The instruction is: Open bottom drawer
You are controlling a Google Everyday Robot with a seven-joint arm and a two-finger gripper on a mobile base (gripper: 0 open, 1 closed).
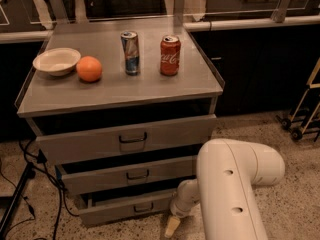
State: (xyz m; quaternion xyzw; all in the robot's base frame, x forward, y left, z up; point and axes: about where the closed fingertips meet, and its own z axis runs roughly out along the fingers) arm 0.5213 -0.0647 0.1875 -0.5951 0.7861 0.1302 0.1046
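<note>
Pincer [172,226] low, just right of bottom drawer [111,212], wide or narrow cannot tell

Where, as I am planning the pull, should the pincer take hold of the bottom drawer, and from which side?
Grip the small dark loop handle midway along the front of the bottom drawer, coming straight from the front: nothing else stands out from that flat panel. The pincer hangs low, just right of the handle.

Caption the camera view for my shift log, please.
Gripper low by the right end of the bottom drawer; bowl, orange, blue can and red can on the cabinet.
</note>
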